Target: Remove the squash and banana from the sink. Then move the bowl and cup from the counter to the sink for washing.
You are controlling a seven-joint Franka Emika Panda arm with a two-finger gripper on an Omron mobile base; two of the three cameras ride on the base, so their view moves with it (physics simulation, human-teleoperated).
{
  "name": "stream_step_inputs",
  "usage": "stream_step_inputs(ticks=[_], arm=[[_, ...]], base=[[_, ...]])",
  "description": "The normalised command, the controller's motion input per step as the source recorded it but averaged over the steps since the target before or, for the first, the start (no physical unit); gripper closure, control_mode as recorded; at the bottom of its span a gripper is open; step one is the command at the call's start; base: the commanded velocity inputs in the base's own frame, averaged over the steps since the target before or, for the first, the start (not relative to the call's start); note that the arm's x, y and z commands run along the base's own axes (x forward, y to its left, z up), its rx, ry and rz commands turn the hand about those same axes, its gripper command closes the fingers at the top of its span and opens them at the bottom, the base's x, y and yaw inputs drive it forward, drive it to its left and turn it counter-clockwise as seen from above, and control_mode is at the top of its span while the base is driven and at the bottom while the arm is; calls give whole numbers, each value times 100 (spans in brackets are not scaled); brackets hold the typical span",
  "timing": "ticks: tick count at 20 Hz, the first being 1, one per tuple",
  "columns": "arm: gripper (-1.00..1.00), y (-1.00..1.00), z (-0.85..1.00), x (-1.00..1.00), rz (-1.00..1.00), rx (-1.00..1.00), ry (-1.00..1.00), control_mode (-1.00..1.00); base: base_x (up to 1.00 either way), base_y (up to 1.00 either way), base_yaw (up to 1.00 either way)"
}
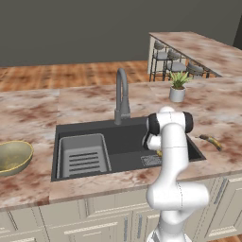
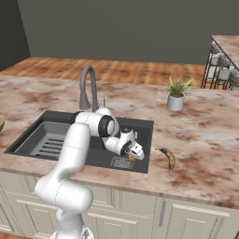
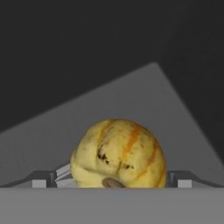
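Note:
The squash (image 3: 118,153), a round yellow ball with orange stripes, lies on the floor of the dark grey sink (image 1: 94,130) near its right front corner. My gripper (image 3: 113,181) is low inside the basin, open, with one finger on either side of the squash. In the right base view the gripper (image 2: 134,154) hangs over a sliver of the squash (image 2: 132,159). The banana (image 2: 169,158) lies on the counter just right of the sink, also the banana (image 1: 211,141). The olive bowl (image 1: 13,156) rests on the counter left of the sink. The cup is out of view.
A grey ribbed tray (image 1: 84,156) fills the sink's left half. The gooseneck faucet (image 1: 122,94) stands behind the basin. A white pot with a green plant (image 1: 178,87) sits at the back right. Bar stools (image 1: 172,61) stand by a far counter.

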Motion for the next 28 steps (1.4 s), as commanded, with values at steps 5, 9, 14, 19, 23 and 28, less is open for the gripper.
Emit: stream_step_inputs(ticks=[5,9,14,19,23,28], arm=[[-100,0,-9,11,0,0,0,-100],[-100,0,-9,9,0,0,0,-100],[-100,0,-11,5,0,0,0,-100],[-100,0,-17,4,0,0,0,-100],[-100,0,-20,3,0,0,0,-100],[-100,0,-18,-3,0,0,0,-100]], base=[[0,0,0],[0,0,0],[0,0,0],[0,0,0],[0,0,0],[0,0,0]])
